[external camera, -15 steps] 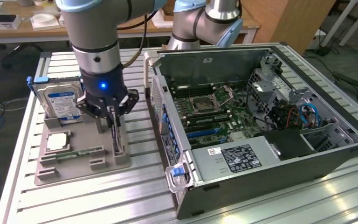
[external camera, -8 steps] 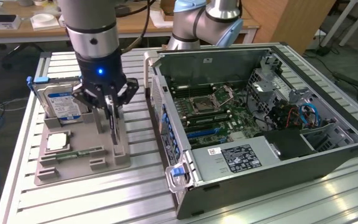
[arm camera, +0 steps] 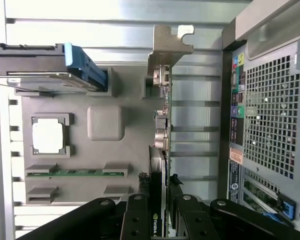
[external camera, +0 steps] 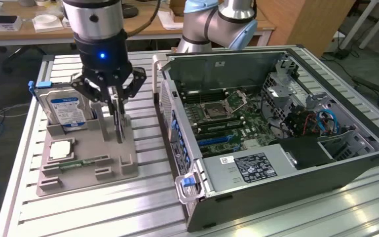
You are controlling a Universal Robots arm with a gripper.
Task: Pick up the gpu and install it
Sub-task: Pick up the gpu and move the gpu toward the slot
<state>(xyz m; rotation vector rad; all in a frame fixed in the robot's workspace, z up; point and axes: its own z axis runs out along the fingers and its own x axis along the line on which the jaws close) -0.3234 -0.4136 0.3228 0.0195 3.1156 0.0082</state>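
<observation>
Table: a slatted metal surface carrying a grey holder on the exterior view's left and a computer case on its right.
Holder: a moulded grey tray with a pocket or slot for each part. This keeps every part at a fixed spot and angle for a grasp from above.
Hard drive: silver with a blue label, standing upright on edge at the holder's far left corner, untouched.
Processor: lies flat in a square recess in front of the hard drive.
Memory stick: narrow and green, lying along its groove just in front of the processor.
End effector: hangs straight down over the holder's right side. Its fingers are clamped together on the gpu's top edge, one against each flat face.
Gpu: a thin dark card held vertical and edge-on, low over the holder. Whether its lower edge has left the slot, I cannot tell. Standing on edge gives the fingers two flat faces to pinch.
Bracket: the card's metal end plate, pointing away from the wrist.
Computer case: lies on its side with the open side upward, well apart from the card.
Motherboard: faces up inside the case, so its slots can be reached from above.
Progress: grasp made, by my reading, and installation not done.
</observation>
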